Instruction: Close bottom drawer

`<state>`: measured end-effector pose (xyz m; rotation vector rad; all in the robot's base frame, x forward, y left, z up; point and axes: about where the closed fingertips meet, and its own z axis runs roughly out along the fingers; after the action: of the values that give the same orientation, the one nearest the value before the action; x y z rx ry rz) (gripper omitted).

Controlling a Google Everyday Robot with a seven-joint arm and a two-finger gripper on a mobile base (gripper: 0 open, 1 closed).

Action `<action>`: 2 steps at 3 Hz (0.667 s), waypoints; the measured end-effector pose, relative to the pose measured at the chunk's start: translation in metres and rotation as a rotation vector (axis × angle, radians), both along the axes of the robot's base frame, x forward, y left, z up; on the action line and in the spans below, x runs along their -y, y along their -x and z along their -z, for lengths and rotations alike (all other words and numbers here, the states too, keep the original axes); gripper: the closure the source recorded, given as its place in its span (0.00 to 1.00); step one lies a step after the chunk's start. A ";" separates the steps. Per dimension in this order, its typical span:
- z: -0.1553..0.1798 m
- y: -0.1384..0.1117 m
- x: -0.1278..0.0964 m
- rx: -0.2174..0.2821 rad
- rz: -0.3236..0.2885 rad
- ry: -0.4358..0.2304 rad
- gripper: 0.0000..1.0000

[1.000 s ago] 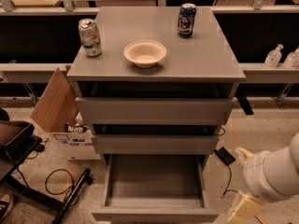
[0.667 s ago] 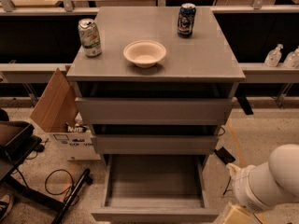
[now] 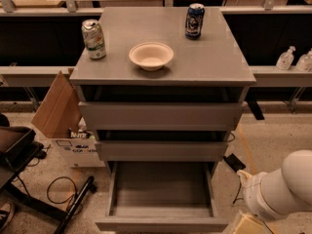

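The bottom drawer (image 3: 161, 186) is the lowest of the grey cabinet's three and is pulled far out. Its grey box interior is empty and its flat front (image 3: 161, 224) is near the lower edge of the view. My white arm (image 3: 280, 189) comes in from the lower right. A pale yellowish part of the gripper (image 3: 249, 224) shows at the bottom edge, just right of the drawer's front right corner. The gripper's other finger shows higher up, beside the wrist.
The two drawers above (image 3: 161, 115) stand slightly ajar. On the cabinet top (image 3: 214, 57) are a green can (image 3: 93, 39), a beige bowl (image 3: 151, 55) and a dark blue can (image 3: 194, 21). A cardboard box (image 3: 58, 106) and cables (image 3: 58, 191) lie on the left floor.
My arm has shifted a little down and to the left, closer to the drawer's right front corner. The drawer has not moved.
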<state>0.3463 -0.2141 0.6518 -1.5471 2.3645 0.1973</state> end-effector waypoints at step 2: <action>0.163 -0.007 -0.021 -0.077 -0.014 -0.088 0.00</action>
<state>0.3532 -0.1927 0.4890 -1.5419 2.3694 0.3660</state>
